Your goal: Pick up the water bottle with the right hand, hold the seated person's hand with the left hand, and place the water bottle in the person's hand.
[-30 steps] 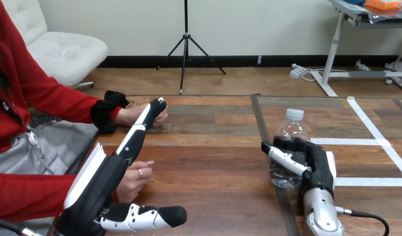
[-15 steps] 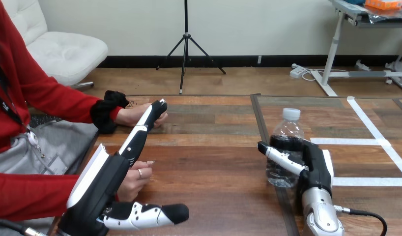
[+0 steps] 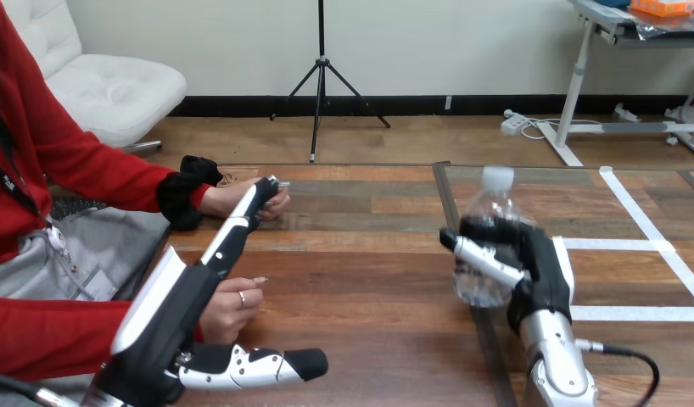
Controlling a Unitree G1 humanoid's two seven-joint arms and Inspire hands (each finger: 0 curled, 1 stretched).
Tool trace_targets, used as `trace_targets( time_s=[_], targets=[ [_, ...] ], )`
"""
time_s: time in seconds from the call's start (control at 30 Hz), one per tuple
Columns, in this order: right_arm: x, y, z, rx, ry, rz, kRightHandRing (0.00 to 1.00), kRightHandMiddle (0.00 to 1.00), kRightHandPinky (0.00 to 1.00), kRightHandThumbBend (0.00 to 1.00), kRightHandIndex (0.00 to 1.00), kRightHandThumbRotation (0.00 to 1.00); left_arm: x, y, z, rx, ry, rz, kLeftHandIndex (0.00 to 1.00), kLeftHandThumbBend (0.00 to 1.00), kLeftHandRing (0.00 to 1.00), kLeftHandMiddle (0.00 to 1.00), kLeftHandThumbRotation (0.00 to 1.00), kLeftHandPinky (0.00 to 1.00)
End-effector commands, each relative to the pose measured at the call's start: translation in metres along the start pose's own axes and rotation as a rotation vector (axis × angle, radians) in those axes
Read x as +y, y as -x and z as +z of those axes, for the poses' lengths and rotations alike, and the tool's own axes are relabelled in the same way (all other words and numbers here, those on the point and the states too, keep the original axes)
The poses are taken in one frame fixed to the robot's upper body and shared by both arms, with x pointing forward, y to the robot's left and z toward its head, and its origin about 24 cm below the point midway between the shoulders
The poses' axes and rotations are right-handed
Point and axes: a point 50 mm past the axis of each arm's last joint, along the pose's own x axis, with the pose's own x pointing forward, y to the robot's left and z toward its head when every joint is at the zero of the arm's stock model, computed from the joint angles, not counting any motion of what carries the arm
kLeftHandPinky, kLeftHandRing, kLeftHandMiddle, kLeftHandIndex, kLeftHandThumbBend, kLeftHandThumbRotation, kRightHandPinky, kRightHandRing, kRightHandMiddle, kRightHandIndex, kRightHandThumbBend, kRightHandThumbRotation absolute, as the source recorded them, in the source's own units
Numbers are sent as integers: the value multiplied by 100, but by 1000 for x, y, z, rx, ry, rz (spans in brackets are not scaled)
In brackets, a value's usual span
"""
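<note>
Water bottle blurred, tilted, clasped by right robot hand | left robot hand straight-fingered, partly hiding person's nearer hand

Black-white left hand; silver right forearm

**Left half of the brown wooden table**: the robot's left hand reaches forward with straight fingers. Their tips overlap the person's farther hand near the table's left edge. The person's nearer hand lies just right of the palm, between fingers and thumb.

**Right half:** the clear plastic water bottle, tilted, sits within the curled fingers of the right hand, left of the white tape lines.
</note>
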Motion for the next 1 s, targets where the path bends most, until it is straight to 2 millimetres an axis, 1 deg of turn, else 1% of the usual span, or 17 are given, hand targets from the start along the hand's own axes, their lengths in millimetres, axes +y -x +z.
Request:
trace_targets(
  time_s=[0.0, 0.13, 0.33, 0.63, 0.97],
  targets=[
    [9, -14, 37, -198, -19, 40, 28, 30, 27, 69, 29, 0, 24, -16, 10, -53, -116, 20, 100, 100, 99, 100, 42, 92],
    [12, -12, 40, -228, -13, 50, 28, 30, 27, 70, 29, 0, 32, -16, 9, -17, -178, -2, 100, 100, 98, 99, 41, 92],
    [17, -10, 44, -261, -17, 70, 28, 30, 26, 71, 29, 0, 42, -17, 10, 30, -238, -31, 98, 100, 97, 98, 38, 91],
    [25, -7, 47, -294, -56, 97, 26, 30, 25, 72, 29, 0, 56, -20, 10, 65, -293, -79, 98, 100, 97, 98, 33, 92],
    [34, -2, 51, -317, -93, 131, 26, 29, 24, 74, 29, 0, 69, -23, 7, 85, -364, -131, 99, 100, 97, 98, 31, 93]
  ],
)
